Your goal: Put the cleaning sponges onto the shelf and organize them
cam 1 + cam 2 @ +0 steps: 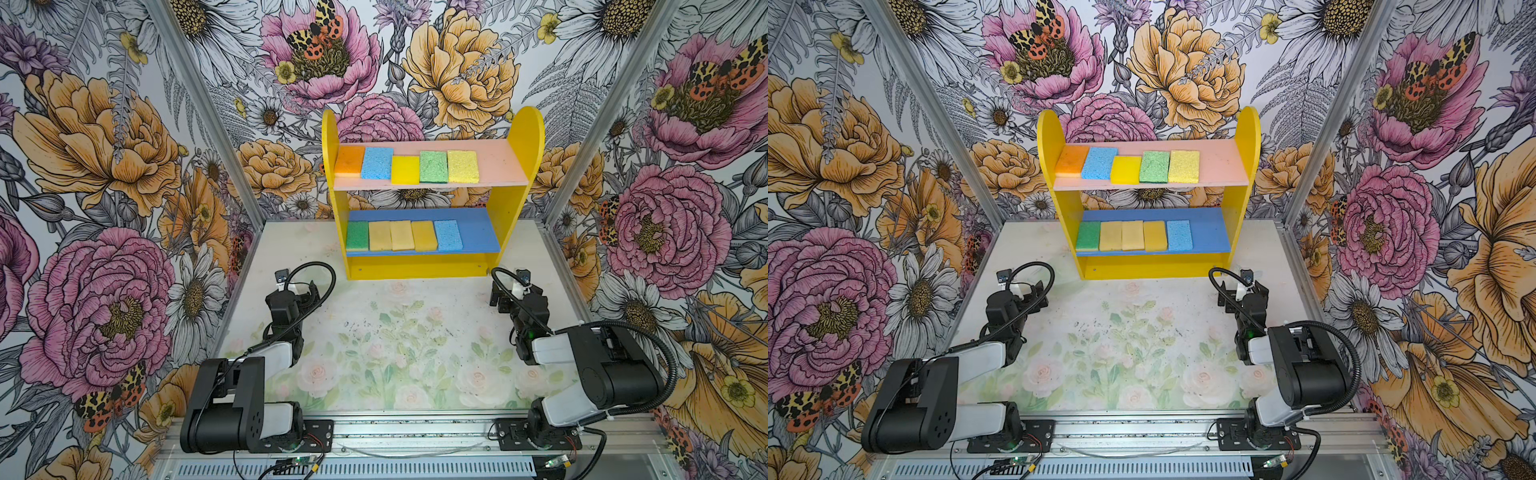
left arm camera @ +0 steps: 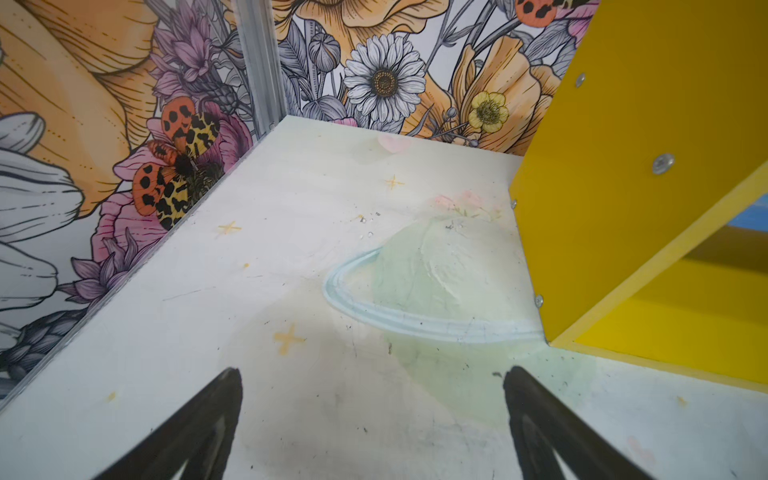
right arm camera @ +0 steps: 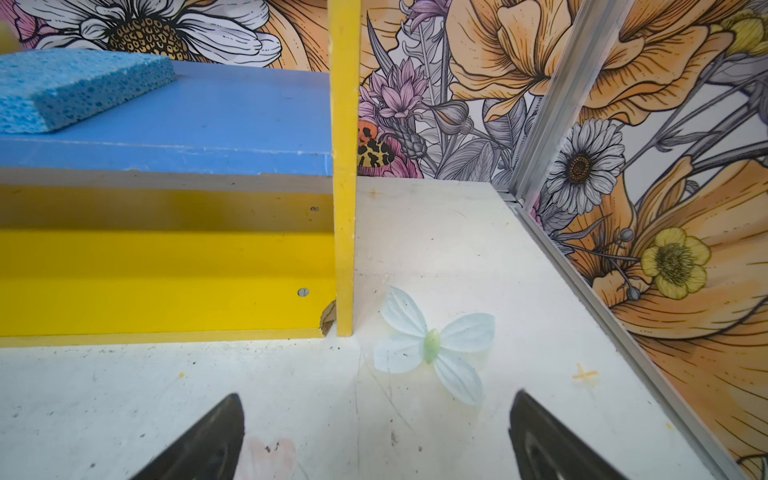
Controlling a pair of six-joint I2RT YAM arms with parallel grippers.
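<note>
The shelf [image 1: 521,137] [image 1: 1246,137] stands at the back middle of the table. Its pink upper board holds a row of several cleaning sponges, from orange [image 1: 350,161] to pale yellow [image 1: 462,166]. The blue lower board holds another row, from green [image 1: 357,235] through tan ones to blue [image 1: 448,235] [image 3: 83,89]. My left gripper [image 1: 309,291] [image 2: 372,376] hangs open and empty over the table off the shelf's front left corner [image 2: 623,145]. Off the front right corner, my right gripper [image 1: 500,297] [image 3: 376,397] is open and empty too.
Floral-papered walls with aluminium corner posts [image 1: 199,104] [image 1: 611,104] close in the back and both sides. The table mat [image 1: 395,353] carries a faded flower print. Both arm bases sit on a metal rail [image 1: 415,432] along the front edge.
</note>
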